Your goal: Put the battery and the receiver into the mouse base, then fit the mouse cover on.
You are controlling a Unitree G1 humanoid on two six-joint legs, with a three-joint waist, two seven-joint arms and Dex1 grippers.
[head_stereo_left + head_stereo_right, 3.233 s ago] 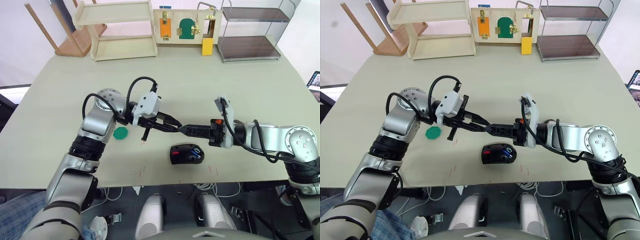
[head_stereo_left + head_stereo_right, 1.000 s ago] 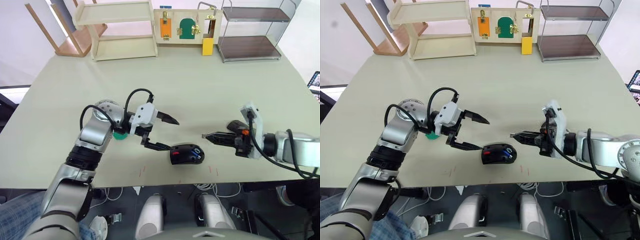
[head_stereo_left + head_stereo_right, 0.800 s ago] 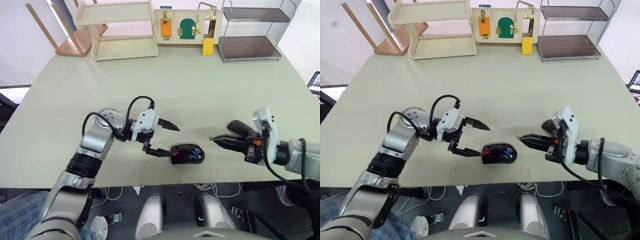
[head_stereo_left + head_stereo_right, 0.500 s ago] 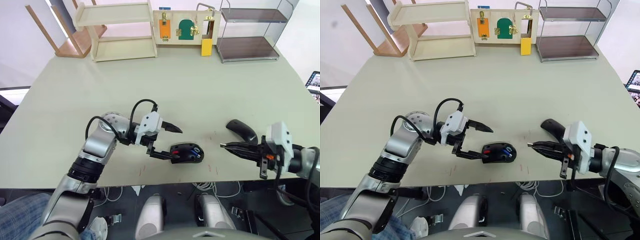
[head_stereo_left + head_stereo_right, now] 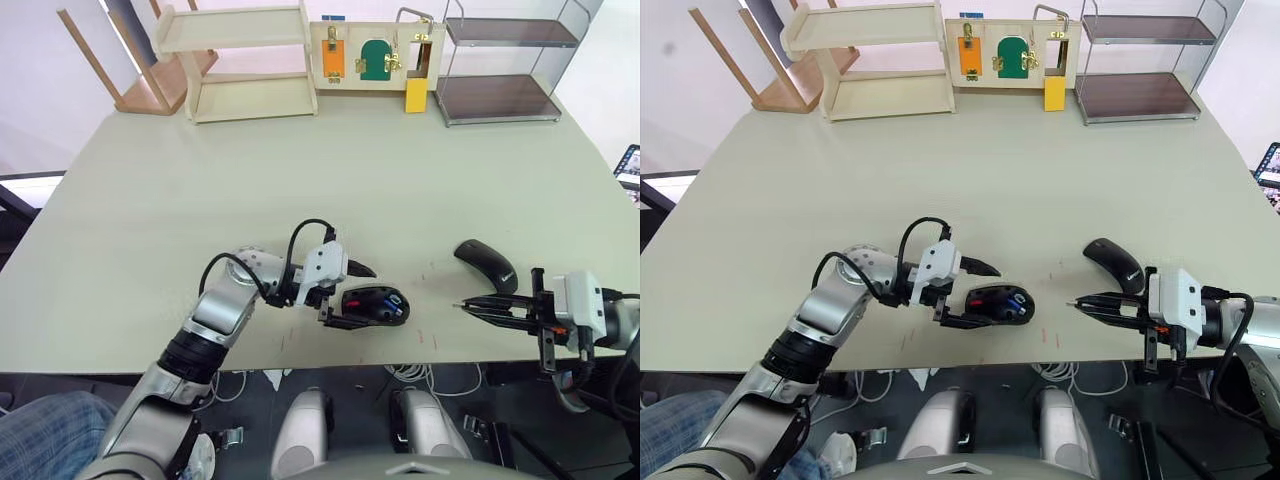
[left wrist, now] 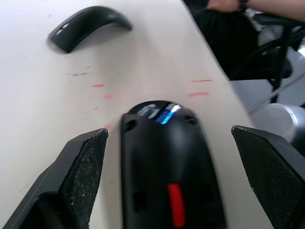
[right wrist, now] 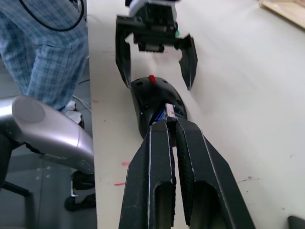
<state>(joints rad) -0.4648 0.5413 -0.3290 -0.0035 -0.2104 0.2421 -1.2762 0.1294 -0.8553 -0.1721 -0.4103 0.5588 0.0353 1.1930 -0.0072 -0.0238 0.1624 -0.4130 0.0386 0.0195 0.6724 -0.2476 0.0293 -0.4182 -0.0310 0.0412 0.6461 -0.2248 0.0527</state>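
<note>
1. Change since half a second ago: left gripper (image 5: 352,296) is now straddling the wheel end of the mouse base (image 5: 374,306), its black fingers (image 6: 85,168) spread wide with one on each side of the base and no contact that I can make out; earlier it was sitting just short of the base.
2. Right gripper (image 5: 468,305) is drawing back toward the table's near right edge, well apart from the base, whereas 3.2 seconds ago it was meeting the left gripper tip to tip above the table. Its fingers are pressed together on a small pale piece at their tips (image 7: 169,111) (too small to identify).
3. One mouse base is lying near the front edge of the table (image 5: 300,170), in the same spot as before, with its red wheel (image 6: 175,210) facing the left gripper and one blue battery (image 6: 166,115) showing in the compartment at its far end.
4. One mouse cover (image 5: 485,264) is resting on the table to the right of the base, apart from it and just behind the right gripper.
5. Two shelf units, one wooden (image 5: 235,60) and one wire-framed (image 5: 500,60), are standing along the far edge with one latch board (image 5: 375,52) between them.
</note>
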